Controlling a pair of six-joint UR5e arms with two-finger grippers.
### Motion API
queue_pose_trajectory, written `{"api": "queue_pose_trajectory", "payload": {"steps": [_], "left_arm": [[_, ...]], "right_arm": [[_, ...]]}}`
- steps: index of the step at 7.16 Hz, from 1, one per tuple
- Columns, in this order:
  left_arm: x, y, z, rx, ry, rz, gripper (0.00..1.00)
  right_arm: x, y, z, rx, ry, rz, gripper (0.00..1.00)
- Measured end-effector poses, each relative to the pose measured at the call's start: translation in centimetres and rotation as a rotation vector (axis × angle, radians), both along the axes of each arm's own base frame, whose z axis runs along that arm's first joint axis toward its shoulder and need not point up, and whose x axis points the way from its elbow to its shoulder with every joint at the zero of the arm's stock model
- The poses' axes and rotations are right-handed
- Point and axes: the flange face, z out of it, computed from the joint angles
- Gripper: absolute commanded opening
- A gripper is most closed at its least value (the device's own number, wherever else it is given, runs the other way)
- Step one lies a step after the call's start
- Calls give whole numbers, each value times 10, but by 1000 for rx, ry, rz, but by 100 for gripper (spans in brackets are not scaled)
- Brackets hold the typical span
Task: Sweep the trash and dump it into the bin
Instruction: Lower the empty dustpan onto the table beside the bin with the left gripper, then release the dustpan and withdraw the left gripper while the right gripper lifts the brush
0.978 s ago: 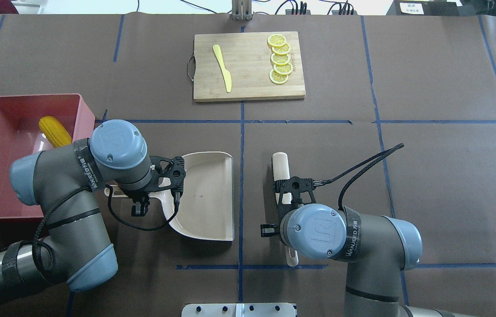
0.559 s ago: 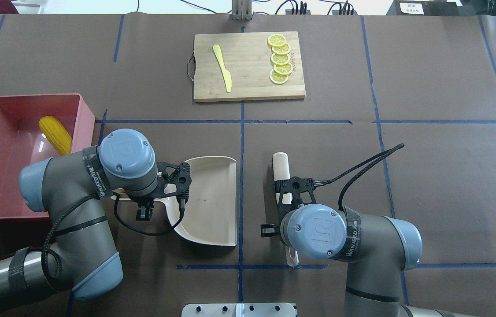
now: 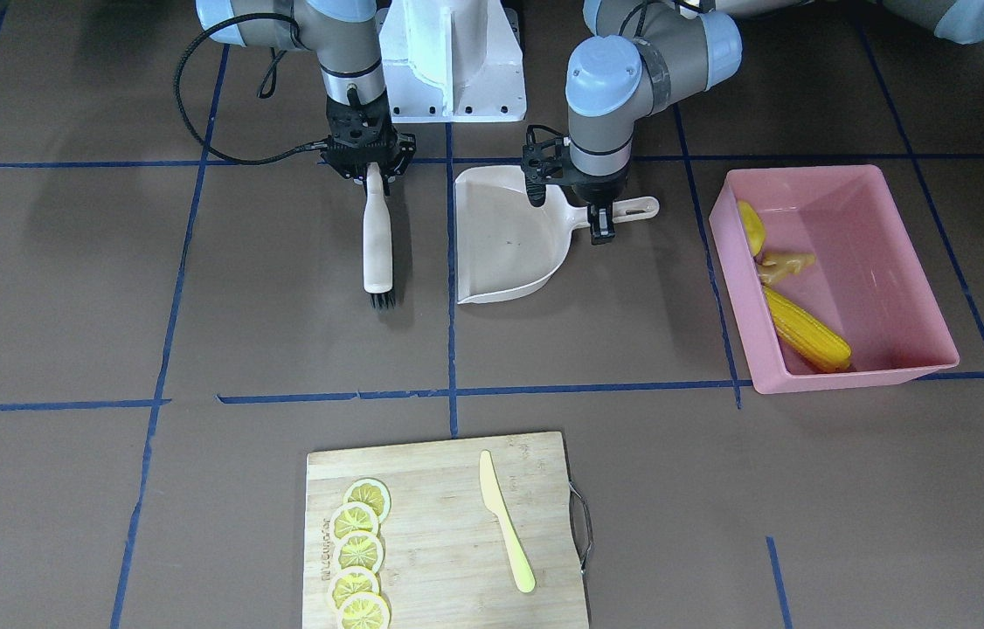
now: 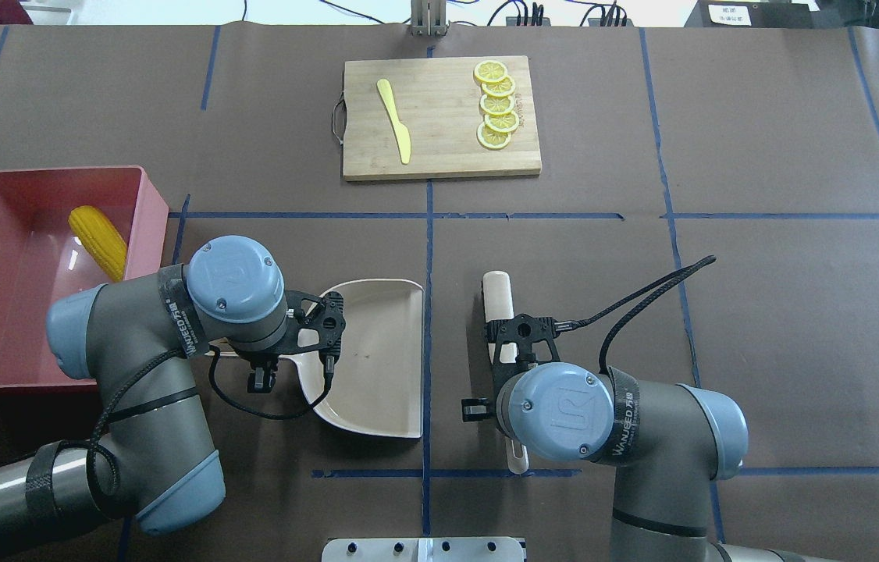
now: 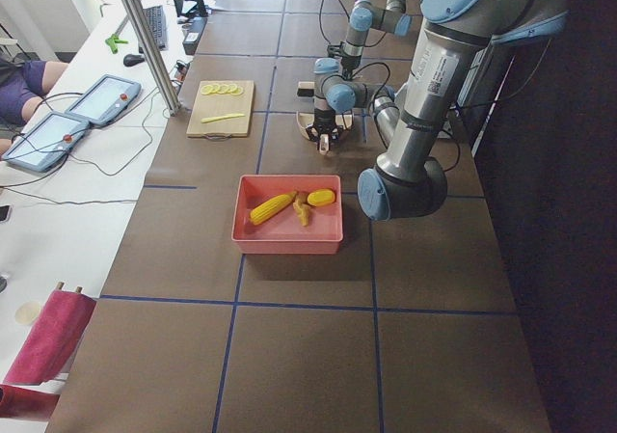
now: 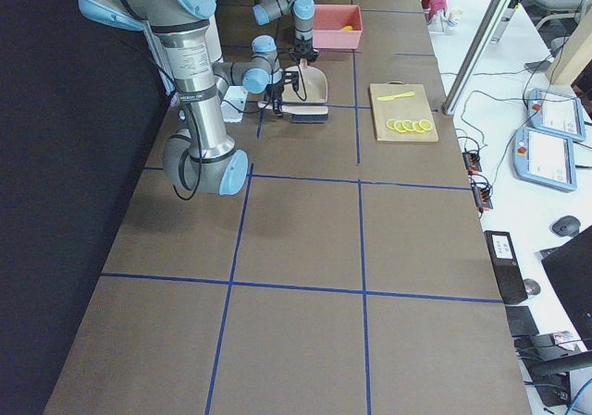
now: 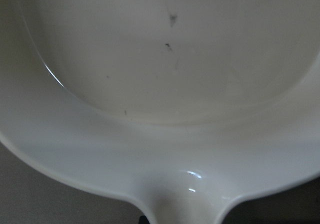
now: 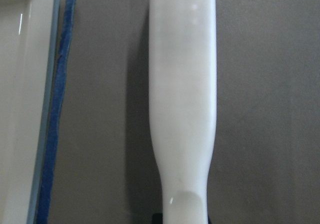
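The pink bin [image 3: 872,371] stands on the robot's left side, also in the overhead view [image 4: 152,204]. In it lie the corn cob [image 3: 805,330], the ginger root [image 3: 785,264] and the yellow potato lump [image 3: 751,227]. Overhead, only the corn [image 4: 98,232] shows; my arm hides the rest. My left gripper [image 3: 601,210] is opening at the handle of the empty beige dustpan [image 3: 505,236], which is beside the bin, mouth away from me. My right gripper [image 3: 374,175] is shut on the handle of the white brush [image 3: 377,240], bristles pointing away.
A wooden cutting board [image 3: 444,489] lies at the far middle, with lemon slices [image 3: 358,550] and a pale yellow knife [image 3: 505,520] on it. The robot base [image 3: 453,61] is at the near edge. Blue tape lines cross the brown table cover.
My left arm has moved right and slightly toward the robot, carrying the dustpan further from the bin. The right arm and brush have not moved.
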Motion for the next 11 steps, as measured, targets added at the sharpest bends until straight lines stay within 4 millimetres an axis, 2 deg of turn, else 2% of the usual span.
{"api": "queue_pose_trajectory", "payload": {"steps": [2, 4, 6, 7, 8, 10, 11], "left_arm": [[-1, -4, -2, 13, 27, -8, 100], [-26, -15, -19, 35, 65, -37, 100], [-60, -18, -40, 54, 97, -66, 100], [-81, -18, -49, 57, 104, -86, 100], [-105, -26, -53, 48, 106, -133, 100], [-166, -70, -38, -22, 88, -301, 100], [-205, -96, -22, -86, 77, -377, 100]], "right_arm": [[-1, 1, 0, -2, -1, 1, 0], [-1, 2, 0, -2, 0, 1, 0], [-1, 2, 1, -3, 2, 1, 0], [-2, 1, 2, -3, 4, 1, 0], [-2, 1, 3, -3, 5, 2, 0], [-1, 0, 3, -1, 7, 1, 0], [0, -4, 3, 3, 7, 2, 0]]}}
